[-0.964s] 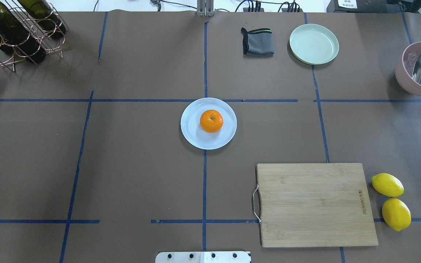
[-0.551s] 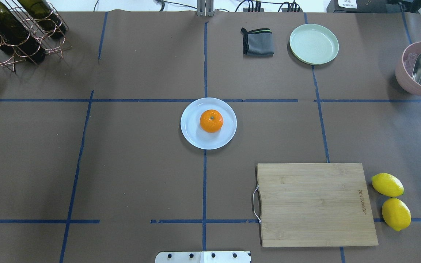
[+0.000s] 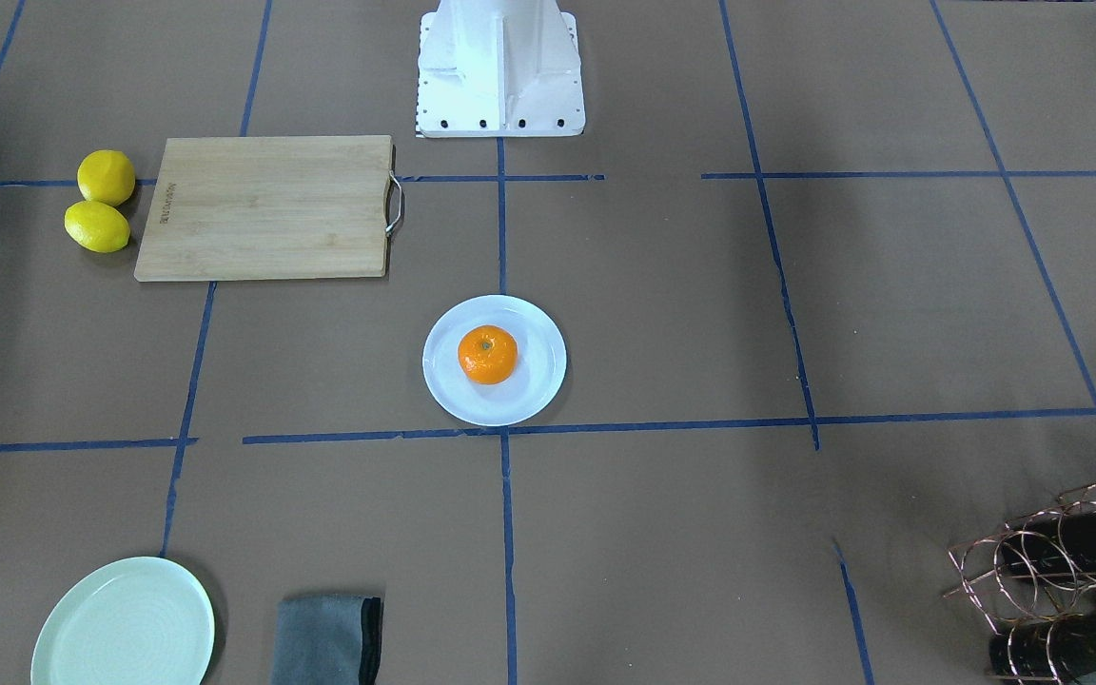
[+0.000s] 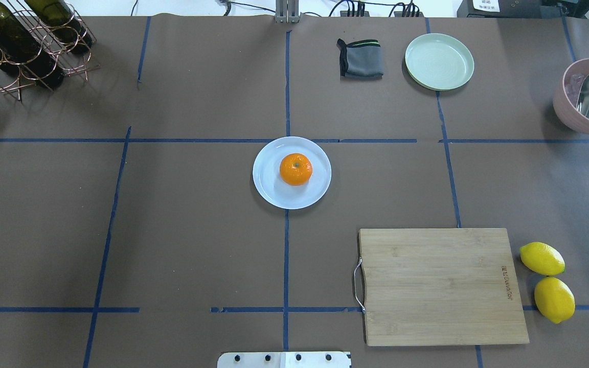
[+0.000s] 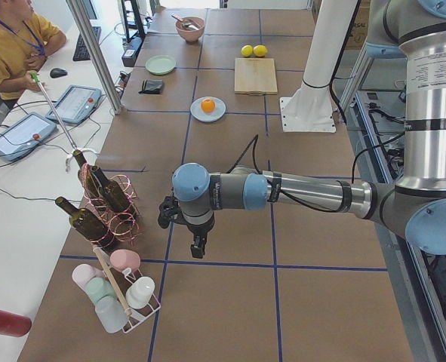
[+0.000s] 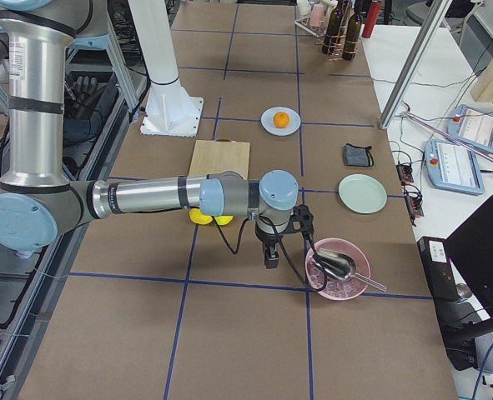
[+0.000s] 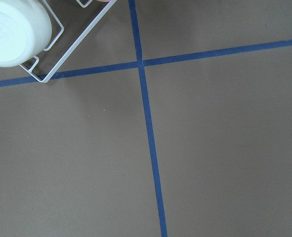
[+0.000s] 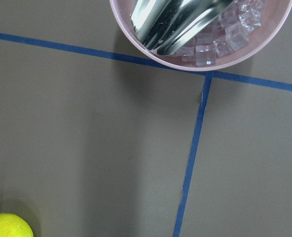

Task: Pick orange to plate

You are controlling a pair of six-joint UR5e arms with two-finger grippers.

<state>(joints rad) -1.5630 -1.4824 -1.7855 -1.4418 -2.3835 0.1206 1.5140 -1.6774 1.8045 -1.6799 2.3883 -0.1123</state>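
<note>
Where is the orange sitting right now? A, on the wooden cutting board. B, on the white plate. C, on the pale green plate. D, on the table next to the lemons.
B: the orange rests near the middle of the white plate, well apart from the cutting board and the lemons.

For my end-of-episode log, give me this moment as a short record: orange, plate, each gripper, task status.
orange: sits on the plate, stem dimple up, nothing holding it
plate: white, mid-table
left gripper: over bare table near the cup rack, far from the plate; open or shut cannot be told
right gripper: beside the pink bowl, far from the plate; open or shut cannot be told
task status: looks done
</note>
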